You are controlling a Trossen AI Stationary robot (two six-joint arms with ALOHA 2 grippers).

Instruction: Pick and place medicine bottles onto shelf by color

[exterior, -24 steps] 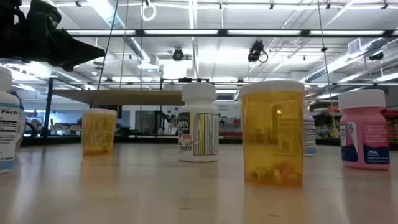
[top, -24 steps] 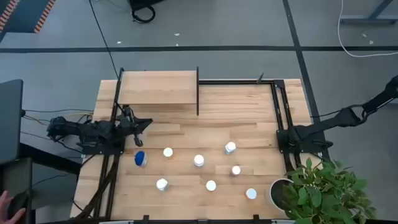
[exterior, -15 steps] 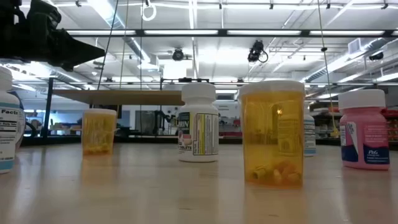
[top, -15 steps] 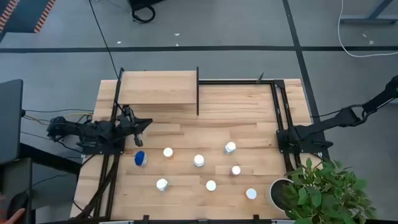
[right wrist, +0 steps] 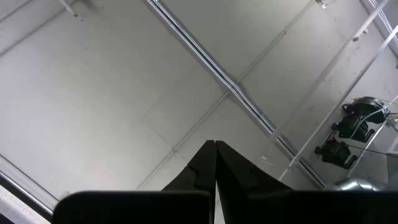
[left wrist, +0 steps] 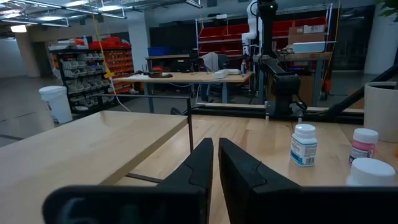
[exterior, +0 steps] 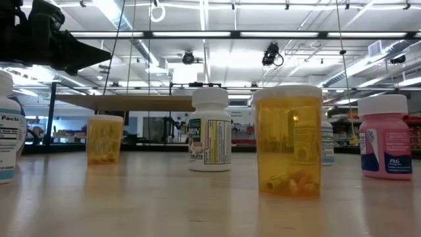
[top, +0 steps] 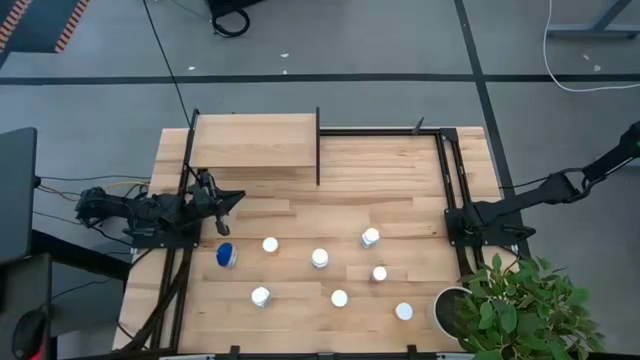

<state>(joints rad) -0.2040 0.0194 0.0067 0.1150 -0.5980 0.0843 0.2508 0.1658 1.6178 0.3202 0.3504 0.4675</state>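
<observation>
Several small medicine bottles stand upright on the plank table's near half, most white-capped (top: 320, 258), one blue-capped (top: 227, 255). The low view shows an orange bottle (exterior: 287, 141), a white one (exterior: 210, 130) and a pink one (exterior: 385, 136). The shelf (top: 255, 140) stands at the far left, with nothing on it. My left gripper (top: 236, 197) is shut and empty, hovering just near of the shelf and beyond the blue-capped bottle; it also shows in its wrist view (left wrist: 216, 149). My right gripper (right wrist: 215, 147) is shut and points up at the ceiling; its arm (top: 490, 218) rests at the table's right edge.
A potted plant (top: 520, 305) stands at the table's near right corner. A black metal frame (top: 445, 170) runs along the far and right sides. Bare planks lie between the shelf and the bottles.
</observation>
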